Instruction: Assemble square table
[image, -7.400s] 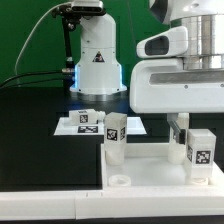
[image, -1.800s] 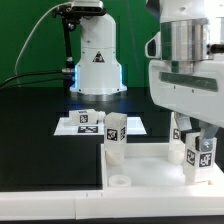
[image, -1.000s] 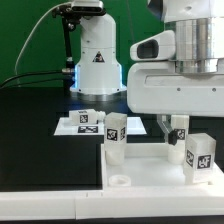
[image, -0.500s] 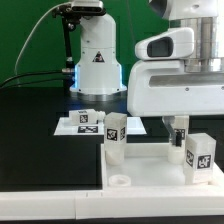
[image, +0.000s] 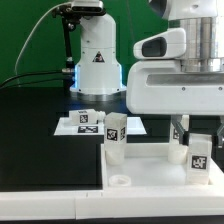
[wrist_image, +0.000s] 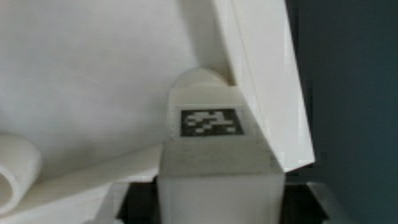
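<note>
The white square table slab (image: 150, 172) lies at the front with its raised rim and a round corner socket (image: 118, 181). One white tagged leg (image: 114, 135) stands upright at its far left corner. My gripper (image: 194, 142) hangs over the slab's right side, shut on a second tagged leg (image: 200, 160), which stands slightly tilted on the slab's right corner. In the wrist view this leg (wrist_image: 215, 140) fills the gap between my dark fingers (wrist_image: 139, 203), with my gripper (wrist_image: 215, 208) around it, beside the slab's rim (wrist_image: 263, 80).
The marker board (image: 72, 128) lies flat on the black table behind the slab. The robot's white base (image: 97, 60) stands at the back. A rounded white part (wrist_image: 18, 172) shows at the edge of the wrist view.
My wrist has turned back from its rotated pose of 1.8 s ago. The held leg still sits at about the same height. The other leg has not moved.
</note>
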